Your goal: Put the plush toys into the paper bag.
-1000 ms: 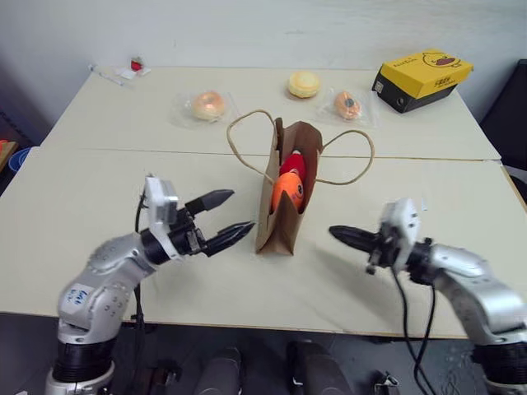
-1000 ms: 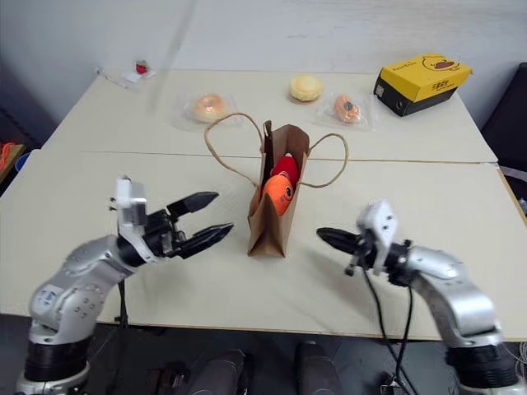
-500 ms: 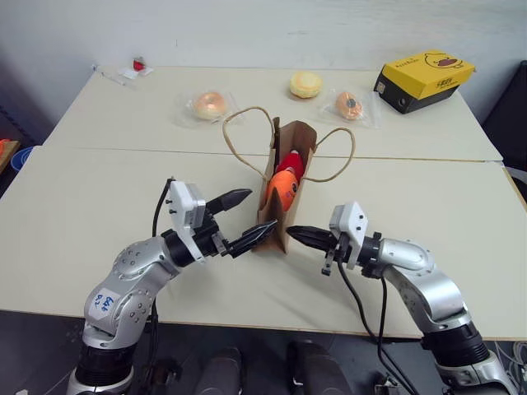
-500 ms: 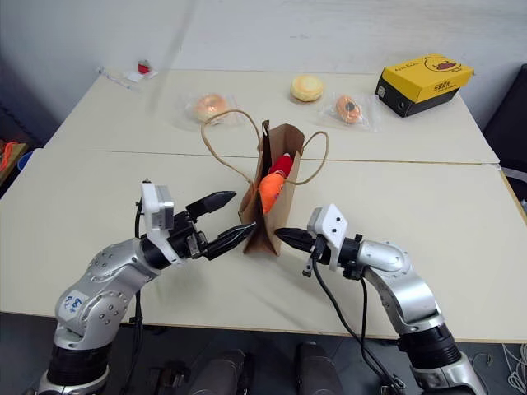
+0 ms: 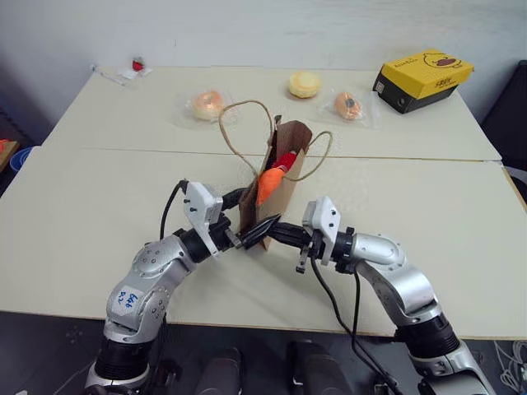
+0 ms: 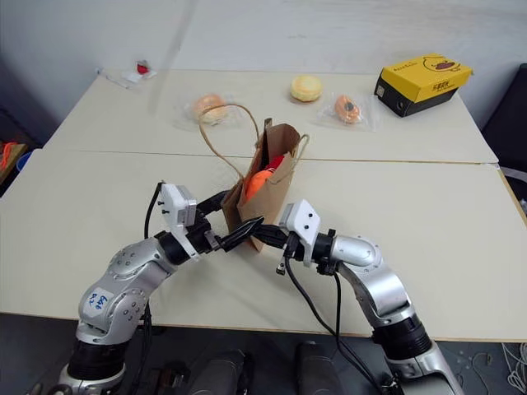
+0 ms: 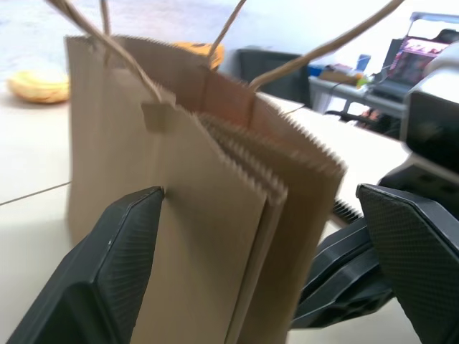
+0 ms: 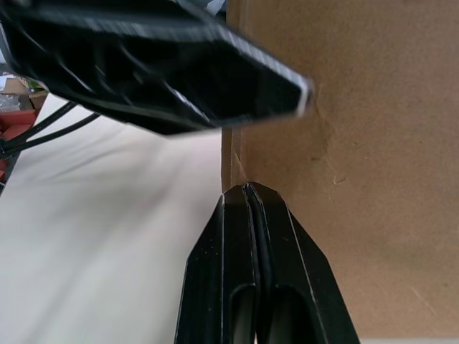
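- Brown kraft paper is what I have nearest: the paper bag [image 5: 276, 193] stands upright near the front edge of my table [image 5: 99, 214], both arms converged on its lower part.
- My left tool [image 5: 247, 222] stands with its jaws spread either side of the bag's near narrow edge; in the left wrist view one finger lies against the bag's broad face and the other is off the far side, so it straddles the paper without yet pinching it.
- My right tool [image 5: 276, 232] is fully closed, holding nothing, its joined tips pressed to the bag's lower corner.
- Both plush toys already sit in the bag: the orange plush toy [image 5: 268, 185] shows through the open mouth, below the rim, with the red plush toy [image 5: 286, 160] just behind it.
- I judge the bag light, thin and easily creased or tipped. The toys are soft and light, and will squash down under a gentle push.
- Best hold, I reckon, is the folded side gusset or the rim; the twisted paper handles [image 5: 247, 123] loop loosely above and could snag.
- The table is pale, matte and smooth, with a seam running across behind the bag.
- Farther back lie wrapped pastries [image 5: 207, 104], a round bun [image 5: 303, 83] and a yellow-and-black box [image 5: 422, 78], all well apart from the bag.
- Beyond stands a plain pale wall.
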